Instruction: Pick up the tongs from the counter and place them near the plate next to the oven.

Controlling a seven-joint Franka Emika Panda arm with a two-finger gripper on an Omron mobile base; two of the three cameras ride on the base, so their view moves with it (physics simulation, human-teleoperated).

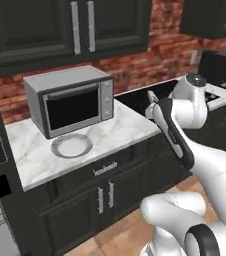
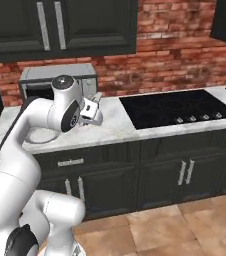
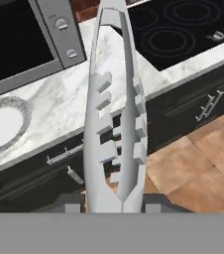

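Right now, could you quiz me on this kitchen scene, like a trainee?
1. True or false: the tongs lie on the marble top.
2. What sits directly in front of the toaster oven? A) plate B) kettle C) pan
3. Fill in: right of the marble top is a black ____.

Key:
1. False; the jaws hold the tongs above it.
2. A, the plate.
3. Cooktop.
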